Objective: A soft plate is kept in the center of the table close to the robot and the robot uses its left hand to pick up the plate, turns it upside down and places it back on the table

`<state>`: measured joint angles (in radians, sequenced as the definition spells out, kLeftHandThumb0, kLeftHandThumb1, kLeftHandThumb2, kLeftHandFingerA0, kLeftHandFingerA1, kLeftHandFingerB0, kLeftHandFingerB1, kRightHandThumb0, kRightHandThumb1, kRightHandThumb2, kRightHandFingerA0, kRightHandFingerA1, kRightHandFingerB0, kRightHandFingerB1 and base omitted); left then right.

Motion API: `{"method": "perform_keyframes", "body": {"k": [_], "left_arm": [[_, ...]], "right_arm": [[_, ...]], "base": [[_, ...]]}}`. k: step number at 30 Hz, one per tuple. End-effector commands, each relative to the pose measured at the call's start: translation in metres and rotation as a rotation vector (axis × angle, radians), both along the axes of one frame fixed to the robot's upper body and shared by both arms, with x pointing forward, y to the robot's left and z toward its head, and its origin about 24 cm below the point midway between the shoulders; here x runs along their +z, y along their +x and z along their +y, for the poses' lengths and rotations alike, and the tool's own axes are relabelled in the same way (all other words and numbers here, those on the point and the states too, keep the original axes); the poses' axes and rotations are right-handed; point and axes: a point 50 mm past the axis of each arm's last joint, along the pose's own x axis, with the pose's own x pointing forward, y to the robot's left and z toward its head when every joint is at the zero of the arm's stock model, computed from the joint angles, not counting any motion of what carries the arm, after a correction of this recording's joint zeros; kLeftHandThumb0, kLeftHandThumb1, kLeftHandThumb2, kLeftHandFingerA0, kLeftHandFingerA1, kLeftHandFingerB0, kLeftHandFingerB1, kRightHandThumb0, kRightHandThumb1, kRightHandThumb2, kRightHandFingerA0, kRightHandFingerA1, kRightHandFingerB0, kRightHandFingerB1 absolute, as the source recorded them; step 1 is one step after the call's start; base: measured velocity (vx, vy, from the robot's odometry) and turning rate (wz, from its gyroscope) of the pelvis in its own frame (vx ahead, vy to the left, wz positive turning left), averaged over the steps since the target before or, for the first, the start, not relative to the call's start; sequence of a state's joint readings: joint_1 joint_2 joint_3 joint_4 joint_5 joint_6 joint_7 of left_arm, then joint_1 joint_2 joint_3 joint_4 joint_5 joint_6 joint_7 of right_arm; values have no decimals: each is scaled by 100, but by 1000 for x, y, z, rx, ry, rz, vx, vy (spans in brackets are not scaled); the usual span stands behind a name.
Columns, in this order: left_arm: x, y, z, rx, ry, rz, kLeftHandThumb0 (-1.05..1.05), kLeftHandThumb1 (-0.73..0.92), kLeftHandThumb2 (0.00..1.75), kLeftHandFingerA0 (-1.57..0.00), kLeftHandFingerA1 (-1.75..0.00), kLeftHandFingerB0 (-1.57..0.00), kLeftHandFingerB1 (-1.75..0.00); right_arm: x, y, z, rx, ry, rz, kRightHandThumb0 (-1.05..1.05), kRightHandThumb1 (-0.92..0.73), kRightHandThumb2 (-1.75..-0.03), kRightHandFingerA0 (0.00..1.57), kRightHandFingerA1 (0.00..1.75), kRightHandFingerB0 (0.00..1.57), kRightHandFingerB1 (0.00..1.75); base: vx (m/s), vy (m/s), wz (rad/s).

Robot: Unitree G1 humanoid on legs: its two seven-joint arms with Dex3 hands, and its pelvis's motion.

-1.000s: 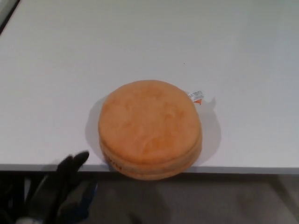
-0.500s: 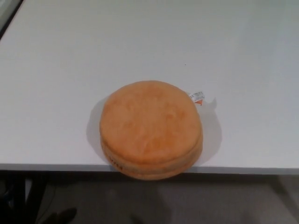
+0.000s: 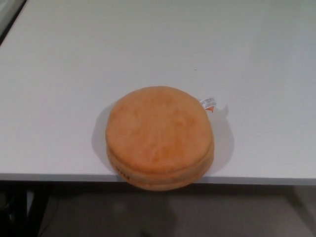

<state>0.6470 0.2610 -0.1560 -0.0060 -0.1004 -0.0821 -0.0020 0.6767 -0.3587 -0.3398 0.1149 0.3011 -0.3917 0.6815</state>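
Head view, the only view supplied: shows a white table (image 3: 74,74) from above, with its near edge running across the lower part of the picture; shows the soft plate (image 3: 159,136), an orange plush round with a flat top and a seam around its side, resting at the centre of that near edge; overhangs the edge slightly with its front rim, judged to give a thumb and fingers room to close above and below the rim without scraping the tabletop; carries a small sewn label (image 3: 208,102) at the far right of the rim, lying on the table surface just beside the plush.

Hands: neither left nor right in view; finger state therefore impossible to tell, whether spread, pressed together or pinching; no contact with the plate visible anywhere.

Placement, as a judgement: close to the robot and central, so within reach of the left arm coming from the picture's left; flat and settled, with nothing else on the table near it.

Task state, as a judgement: either pickup not yet begun or plate already set down; not decidable from orientation alone.
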Motion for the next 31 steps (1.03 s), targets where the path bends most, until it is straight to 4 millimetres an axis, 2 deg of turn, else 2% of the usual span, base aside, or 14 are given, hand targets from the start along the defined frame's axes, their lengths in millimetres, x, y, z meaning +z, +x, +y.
{"method": "perform_keyframes", "body": {"k": [1,4,7,8,10,14,18,19,21,22,23,27,29,31], "left_arm": [[13,-10,9,-34,-112,-350,-91,89,68,-21,-43,-22,-31],[13,-14,11,-37,-110,-354,-89,89,68,-21,-43,-22,-30],[12,-18,11,-38,-100,-354,-88,89,68,-22,-42,-22,-30],[11,-19,11,-39,-96,-355,-89,89,68,-21,-42,-22,-30],[11,-19,11,-37,-98,-362,-90,89,68,-22,-43,-22,-30],[10,-22,14,-41,-92,-370,-90,89,68,-21,-43,-21,-30],[10,-22,15,-44,-100,-369,-92,88,68,-21,-42,-21,-30],[10,-23,15,-41,-111,-367,-92,86,67,-19,-41,-21,-29],[10,-23,15,-30,-142,-367,-92,85,67,-19,-41,-21,-29],[10,-24,15,-30,-145,-368,-93,85,67,-19,-41,-21,-29],[9,-24,15,-23,-153,-365,-94,83,67,-18,-42,-20,-29],[8,-27,15,-18,-173,-367,-92,83,66,-17,-42,-20,-29],[8,-27,15,-20,-169,-366,-93,84,66,-16,-41,-19,-29],[7,-30,14,-17,-176,-360,-93,83,66,-16,-42,-20,-30]], "right_arm": [[2,-6,-8,-27,-105,-61,-83,-76,-109,11,44,5,34],[-3,-10,-8,-35,-109,-41,-80,-92,-73,17,31,10,24],[2,-16,-4,-29,-105,-55,-82,-76,-108,6,43,4,33],[3,-16,-3,-27,-107,-64,-82,-92,-72,17,34,11,23],[4,-16,-3,-32,-98,-65,-81,-76,-107,10,45,6,35],[-2,-19,-4,-40,-90,-55,-81,-92,-73,18,31,10,24],[-1,-21,-2,-44,-73,-63,-81,-75,-107,10,45,6,35],[0,-21,-1,-47,-68,-62,-81,-92,-71,17,34,11,23],[3,-22,1,-47,-56,-67,-82,-74,-107,10,46,6,35],[4,-22,2,-42,-64,-73,-81,-92,-70,15,35,11,23],[3,-22,1,-40,-74,-71,-79,-75,-107,9,45,6,30],[1,-23,-1,-37,-88,-71,-80,-76,-108,11,46,6,30],[-3,-24,-3,-54,-81,-52,-81,-92,-70,20,32,9,20],[-3,-27,-4,-56,-77,-53,-81,-75,-107,12,45,6,30]], "base": [[0,0,0],[0,0,0],[0,0,0],[0,0,0],[0,0,0],[0,0,0],[0,0,0],[0,0,0],[0,0,0],[0,0,0],[0,0,0],[0,0,0],[0,0,0],[0,0,0]]}}
